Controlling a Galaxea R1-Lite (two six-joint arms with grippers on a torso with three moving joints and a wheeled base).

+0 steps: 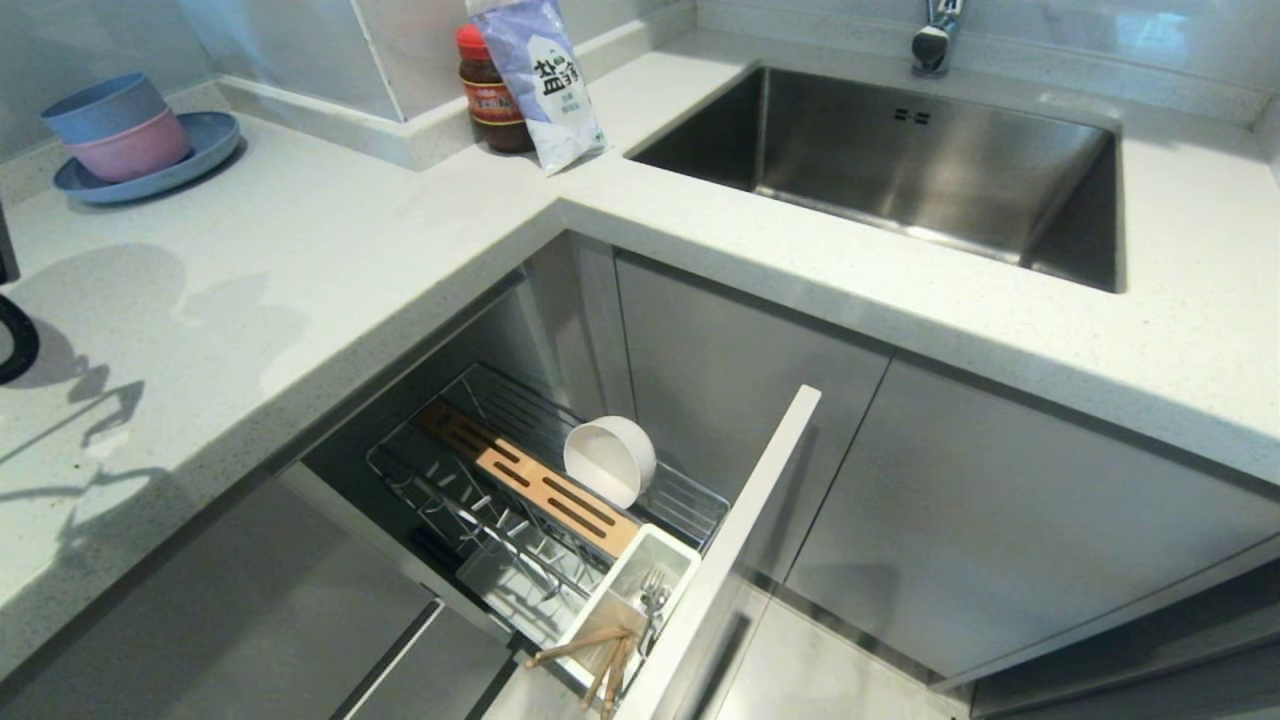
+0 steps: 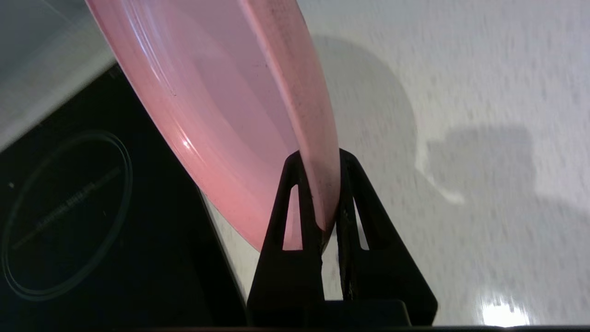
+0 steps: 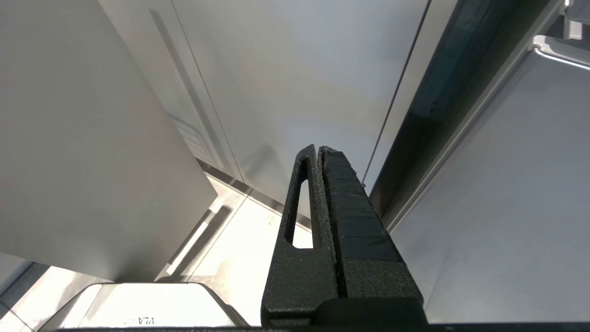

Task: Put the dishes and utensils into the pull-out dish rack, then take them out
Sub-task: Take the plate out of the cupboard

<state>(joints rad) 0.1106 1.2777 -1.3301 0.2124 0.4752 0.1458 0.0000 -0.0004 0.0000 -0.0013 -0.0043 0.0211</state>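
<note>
In the left wrist view my left gripper (image 2: 320,154) is shut on the rim of the pink plate (image 2: 221,101), held on edge above the white counter (image 2: 461,138) beside a black cooktop (image 2: 83,221). Only a black bit of my left arm shows at the left edge of the head view. There the pull-out dish rack (image 1: 540,500) stands open below the counter. An off-white bowl (image 1: 610,460) leans on its side in the rack, next to the slotted wood strip (image 1: 545,485). The white cutlery cup (image 1: 640,585) holds the silver fork (image 1: 655,598), and the wooden chopsticks (image 1: 595,655) poke out of it. My right gripper (image 3: 319,148) is shut and empty, parked low by grey cabinet fronts.
A blue plate with stacked blue and pink bowls (image 1: 130,140) sits at the counter's far left. A sauce jar (image 1: 490,95) and a salt bag (image 1: 545,85) stand at the back corner. The steel sink (image 1: 900,170) lies to the right. The rack's grey front panel (image 1: 730,540) juts out.
</note>
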